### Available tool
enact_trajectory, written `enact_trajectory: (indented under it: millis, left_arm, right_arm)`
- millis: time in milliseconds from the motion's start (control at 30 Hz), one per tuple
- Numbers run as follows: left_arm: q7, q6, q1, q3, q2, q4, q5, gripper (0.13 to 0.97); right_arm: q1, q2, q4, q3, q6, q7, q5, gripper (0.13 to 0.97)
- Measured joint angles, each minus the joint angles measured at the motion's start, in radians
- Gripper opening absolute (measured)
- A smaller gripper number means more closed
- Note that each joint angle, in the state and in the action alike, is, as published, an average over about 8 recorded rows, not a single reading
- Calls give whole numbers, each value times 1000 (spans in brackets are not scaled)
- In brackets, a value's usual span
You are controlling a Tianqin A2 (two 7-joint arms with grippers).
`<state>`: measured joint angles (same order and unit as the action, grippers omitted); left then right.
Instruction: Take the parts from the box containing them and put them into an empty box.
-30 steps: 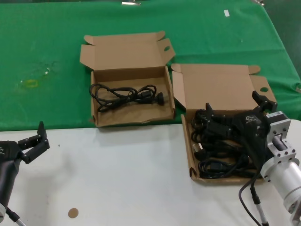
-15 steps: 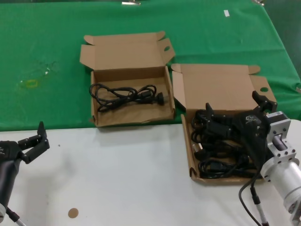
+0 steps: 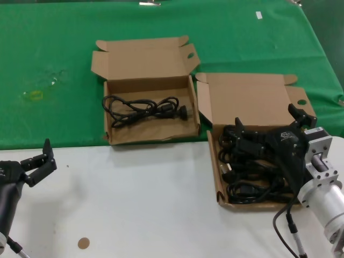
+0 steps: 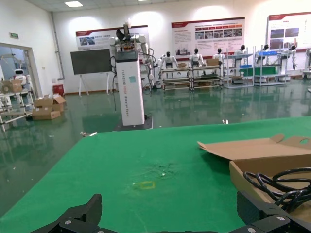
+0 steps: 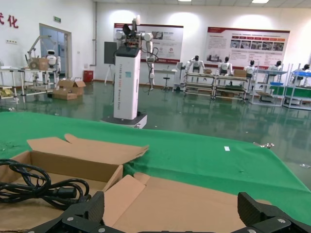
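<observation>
From where I stand, the box containing them (image 3: 252,102) sits at about four o'clock on the table, packed with the parts (image 3: 244,180), black cords piled in loops. The right gripper (image 3: 269,126) hangs over that pile with its fingers spread wide, gripping nothing. At about eleven o'clock from it, on the green cloth (image 3: 54,43), the other box (image 3: 145,59) holds one cord bundle (image 3: 146,110) lying flat on its floor. The left gripper (image 3: 37,158) waits at eight o'clock over the white tabletop (image 3: 140,204), fingers apart and empty.
</observation>
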<state>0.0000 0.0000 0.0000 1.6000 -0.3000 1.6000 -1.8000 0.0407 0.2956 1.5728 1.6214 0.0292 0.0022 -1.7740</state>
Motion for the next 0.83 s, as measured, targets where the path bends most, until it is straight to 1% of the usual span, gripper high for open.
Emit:
enact_trajectory:
  millis: [833]
  left_arm:
    - [0,0,0,0,0,0,0,966]
  right_arm:
    - [0,0,0,0,0,0,0,966]
